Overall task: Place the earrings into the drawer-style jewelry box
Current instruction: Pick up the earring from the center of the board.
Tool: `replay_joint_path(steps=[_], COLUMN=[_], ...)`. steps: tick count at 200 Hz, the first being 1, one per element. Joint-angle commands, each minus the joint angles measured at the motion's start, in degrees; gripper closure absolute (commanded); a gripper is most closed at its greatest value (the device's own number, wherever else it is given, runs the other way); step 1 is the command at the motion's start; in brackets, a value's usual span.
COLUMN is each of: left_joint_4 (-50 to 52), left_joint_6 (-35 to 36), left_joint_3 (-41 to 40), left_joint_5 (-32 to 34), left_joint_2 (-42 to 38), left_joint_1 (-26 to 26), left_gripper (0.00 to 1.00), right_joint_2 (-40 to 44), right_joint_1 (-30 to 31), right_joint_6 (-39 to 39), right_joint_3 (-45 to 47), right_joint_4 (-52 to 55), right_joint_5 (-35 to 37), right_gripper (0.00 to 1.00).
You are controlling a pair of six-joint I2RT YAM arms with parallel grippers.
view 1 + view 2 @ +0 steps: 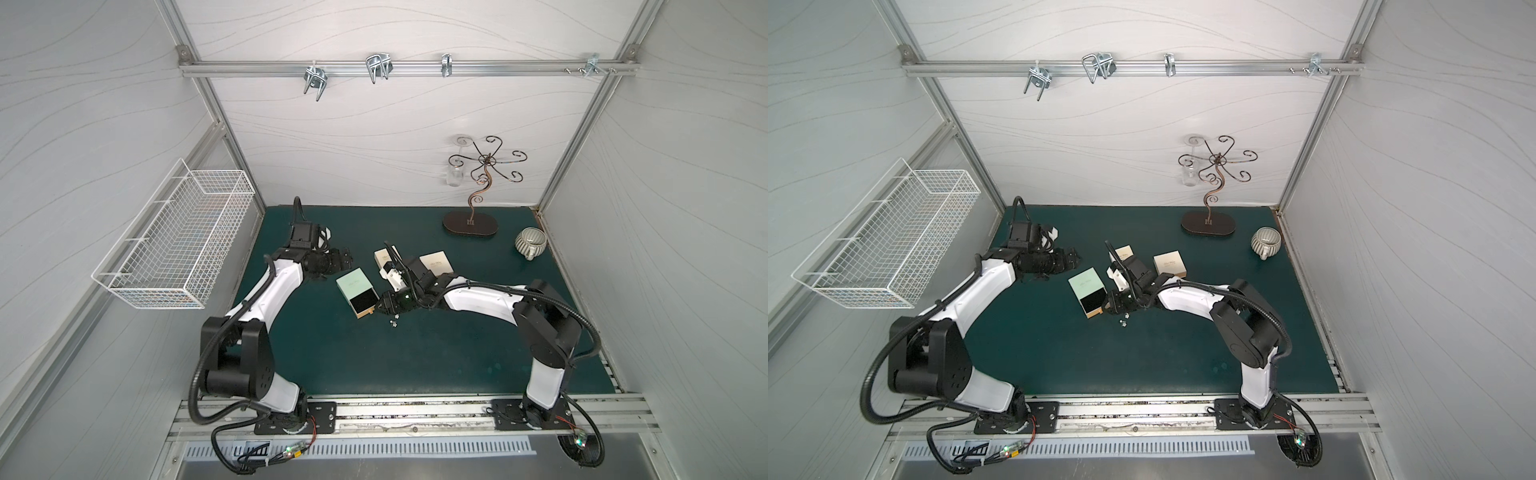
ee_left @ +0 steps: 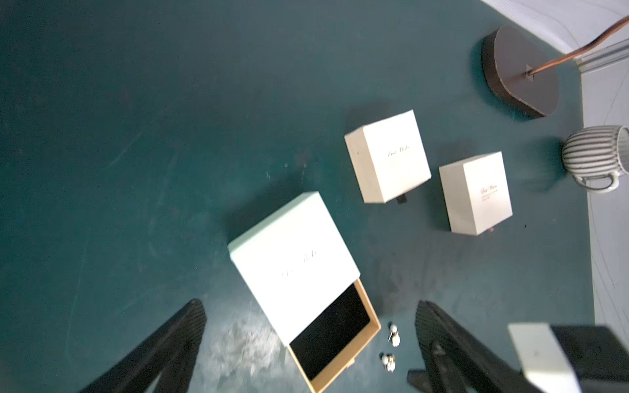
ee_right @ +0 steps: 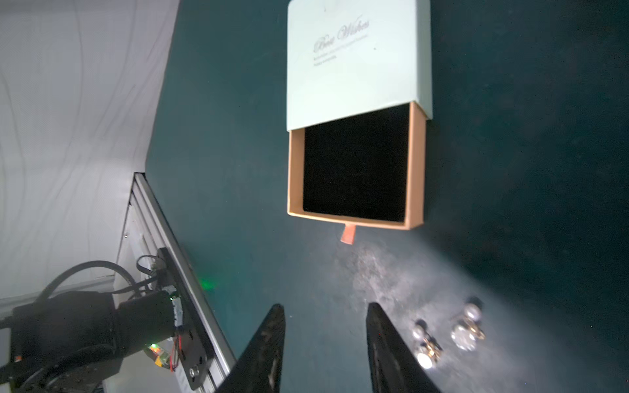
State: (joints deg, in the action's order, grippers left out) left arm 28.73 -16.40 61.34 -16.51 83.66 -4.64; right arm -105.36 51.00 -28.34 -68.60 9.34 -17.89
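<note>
Far to the left of the mint-green jewelry box [image 1: 353,283], a white wire basket [image 1: 174,245] hung on the side wall. Nearer that box, on its left and a little behind it, the left gripper [image 1: 345,261] hovered over the dark green mat [image 1: 415,365]. Its jaws were spread wide and nothing was caught between them.

The box itself lay flat on the mat at a slant. Its tan drawer [image 3: 295,170] was pulled out toward the front, with the black lining showing and a small pull tab [image 3: 348,234] sticking out from the end.

Just right of the drawer's open end sat the right gripper [image 3: 325,306], low over the mat. Its black fingers [image 3: 269,343] stood moderately apart and gripped nothing.

The earrings [image 3: 446,333] lay in a small huddle on the mat. They were just off the drawer's front right corner and close beside the right gripper's outer finger. They were glinting white studs, a couple with golden fittings. From where I stood I could not count them surely.

Behind the box and to its right stood two closed cream boxes [image 2: 388,156] [image 2: 476,194], near each other but apart. The nearer one was partly hidden in both top views by the right arm's wrist.

Further right of the box and toward the back wall rose a curly metal jewelry stand [image 1: 469,224] on a dark oval base. Right of that a ribbed grey cup [image 1: 528,243] stood upright.
</note>
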Motion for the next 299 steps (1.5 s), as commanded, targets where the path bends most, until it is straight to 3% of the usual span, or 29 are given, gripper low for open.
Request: replay_joint_path(steps=[1,72,226,299], left_joint_4=[-2.1,-7.3,-8.7,-8.6], left_joint_6=[-2.0,-6.2,-6.3,-6.2], left_joint_3=[-5.2,-17.3,-18.5,-18.5], left_joint_5=[0.2,-2.8,-2.4,-2.3], left_joint_2=[-3.8,-11.2,-10.3,-10.1], left_joint_1=[0.3,-0.8,-3.8,-3.9], left_gripper=[0.01,0.01,0.01,0.01], right_joint_2=[0.9,-5.8,-13.8,-14.5], right_joint_1=[-1.1,-1.3,1.5,2.3], right_joint_6=[7.5,12.5,15.3,16.1], right_joint_3=[-1.5,-9.2,-16.1,-16.6], right_joint_4=[10.5,18.3,24.6,25.3], right_joint_5=[5.1,10.4,14.4,15.7], right_gripper=[0.61,0.69,0.70,0.78])
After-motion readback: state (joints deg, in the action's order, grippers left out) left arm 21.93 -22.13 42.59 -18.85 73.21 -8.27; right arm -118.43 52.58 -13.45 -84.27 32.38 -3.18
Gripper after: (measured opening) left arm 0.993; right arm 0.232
